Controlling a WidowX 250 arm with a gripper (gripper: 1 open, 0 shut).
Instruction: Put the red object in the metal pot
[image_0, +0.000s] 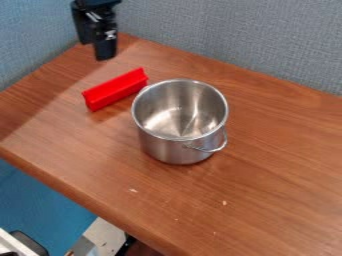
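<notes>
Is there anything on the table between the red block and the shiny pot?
No. In the camera view, only bare wooden table shows in the narrow gap between the red block and the shiny pot.

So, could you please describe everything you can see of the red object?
The red object is a bright red, flat, elongated block, plain and matte, perhaps plastic. It lies flat on the wooden table, angled diagonally, left of the metal pot with a gap between them. Nothing but the table touches it.
</notes>
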